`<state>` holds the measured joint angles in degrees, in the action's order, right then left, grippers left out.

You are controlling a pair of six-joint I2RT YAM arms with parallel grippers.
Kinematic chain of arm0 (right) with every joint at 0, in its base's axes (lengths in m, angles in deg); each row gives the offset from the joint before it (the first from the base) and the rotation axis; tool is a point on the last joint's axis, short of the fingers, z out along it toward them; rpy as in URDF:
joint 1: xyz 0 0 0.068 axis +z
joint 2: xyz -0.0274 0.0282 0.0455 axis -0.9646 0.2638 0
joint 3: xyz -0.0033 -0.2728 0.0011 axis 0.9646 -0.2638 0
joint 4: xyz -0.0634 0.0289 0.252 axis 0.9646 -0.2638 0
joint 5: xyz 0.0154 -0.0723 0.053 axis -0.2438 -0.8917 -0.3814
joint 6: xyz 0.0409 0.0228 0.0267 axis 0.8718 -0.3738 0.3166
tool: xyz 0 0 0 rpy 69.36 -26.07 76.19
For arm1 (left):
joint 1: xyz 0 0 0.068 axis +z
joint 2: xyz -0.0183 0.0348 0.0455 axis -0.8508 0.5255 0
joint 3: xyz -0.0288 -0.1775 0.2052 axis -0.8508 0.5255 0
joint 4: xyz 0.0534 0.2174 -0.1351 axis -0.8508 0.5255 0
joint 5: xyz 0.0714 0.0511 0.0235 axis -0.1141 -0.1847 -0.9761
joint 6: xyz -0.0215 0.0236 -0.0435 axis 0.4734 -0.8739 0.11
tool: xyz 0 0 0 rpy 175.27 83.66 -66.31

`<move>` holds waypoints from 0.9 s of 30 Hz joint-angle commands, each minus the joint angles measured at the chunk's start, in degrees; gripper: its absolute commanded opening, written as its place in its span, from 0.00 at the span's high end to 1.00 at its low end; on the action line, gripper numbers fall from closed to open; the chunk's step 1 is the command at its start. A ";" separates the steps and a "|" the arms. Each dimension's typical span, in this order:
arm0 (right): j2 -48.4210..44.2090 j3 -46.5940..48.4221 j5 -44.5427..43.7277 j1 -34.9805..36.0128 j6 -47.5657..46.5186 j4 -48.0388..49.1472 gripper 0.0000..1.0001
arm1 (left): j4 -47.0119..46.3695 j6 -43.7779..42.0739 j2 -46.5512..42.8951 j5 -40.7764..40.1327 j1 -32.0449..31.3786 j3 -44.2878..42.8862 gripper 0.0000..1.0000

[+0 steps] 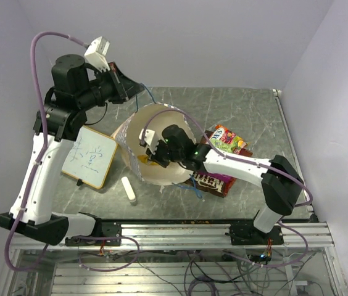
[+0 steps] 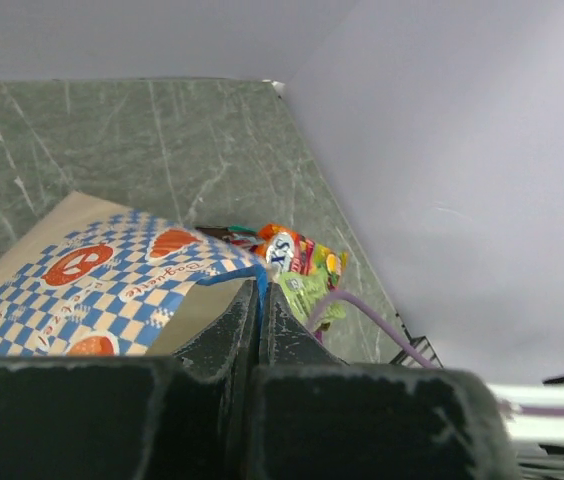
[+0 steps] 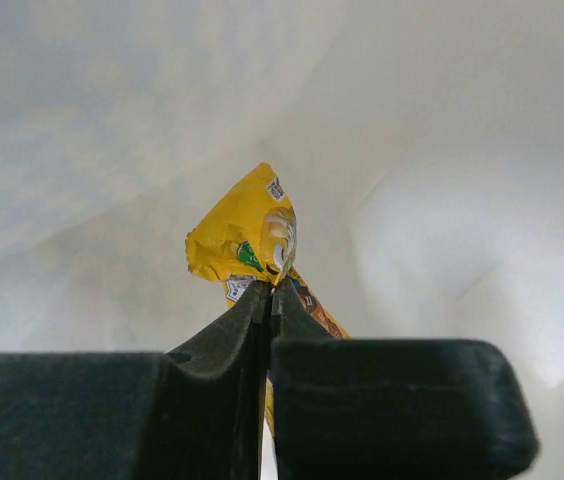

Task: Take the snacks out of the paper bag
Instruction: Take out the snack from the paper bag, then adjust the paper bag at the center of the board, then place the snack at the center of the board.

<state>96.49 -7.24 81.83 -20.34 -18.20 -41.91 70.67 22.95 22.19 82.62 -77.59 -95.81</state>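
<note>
The right gripper point(image 3: 270, 292) has its two black fingers pressed together on the lower edge of a crumpled, glossy yellow packet point(image 3: 245, 232). The packet stands up just beyond the fingertips, in the middle of the right wrist view. Plain cream paper walls surround it on all sides, so both gripper and packet are inside the large cream paper bag point(image 1: 161, 176), whose round mouth opens up toward the top camera near the middle of the table.

The left gripper point(image 2: 262, 295) is raised over the far left rim of the bag. Its fingers are clamped on the thin blue cord handle point(image 2: 230, 274), which runs from the fingertips to the bag's blue-and-white chequered side with red-orange marks. The bag seems to hang tilted from this cord, though the views do not show how much of it rests on the table.

Other snacks lie outside the bag on the grey-green marbled table point(image 1: 254, 111), just to its right. A bright red-orange and green packet point(image 1: 226, 139) sits on the far side, and a flat brown chocolate bag point(image 1: 214, 180) lies nearer, partly under the right arm.

To the left of the bag lies a wood-framed whiteboard point(image 1: 91, 157). A small white cylinder point(image 1: 128, 189) lies near the bag's near left edge.
</note>
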 commanded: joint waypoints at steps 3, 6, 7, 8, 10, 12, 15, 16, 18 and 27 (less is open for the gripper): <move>-5.12 8.95 2.21 1.44 1.04 -2.31 1.00 | 4.16 -0.46 5.61 -4.57 -0.16 -7.18 0.93; -6.82 10.59 0.25 1.45 1.03 -3.20 1.00 | 2.95 -0.09 8.33 -3.01 0.33 -8.49 0.93; -7.39 10.89 -1.20 1.45 1.18 -3.15 1.00 | 2.44 0.08 9.05 -2.75 0.69 -8.76 0.93; -7.95 11.32 -2.84 1.44 1.25 -3.21 1.00 | 1.96 0.30 9.87 -2.34 1.33 -8.94 0.93; -8.81 13.05 -6.26 1.44 1.03 -3.99 1.00 | 0.40 1.26 11.21 -1.09 3.08 -9.19 0.93; -9.35 15.10 -9.82 1.45 0.17 -5.59 1.00 | -1.73 2.46 12.60 0.93 5.31 -8.97 0.93; -10.51 18.19 -13.84 1.44 -1.12 -8.04 1.00 | -4.32 3.89 15.29 2.27 8.72 -9.29 0.93; -11.02 18.99 -15.39 1.42 -1.28 -8.41 1.00 | -5.03 3.98 16.31 2.26 9.49 -9.55 0.93; -12.47 20.67 -18.81 1.37 -1.42 -8.75 1.00 | -6.08 3.54 18.86 2.33 10.94 -10.51 0.93; -19.16 22.06 -36.91 -0.55 -3.16 -14.45 1.00 | -6.61 0.83 27.03 2.93 16.22 -13.75 0.93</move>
<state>80.79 14.55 55.80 -19.44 -20.38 -51.96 65.97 25.29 47.48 84.04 -63.88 -106.24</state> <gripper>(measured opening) 0.010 0.072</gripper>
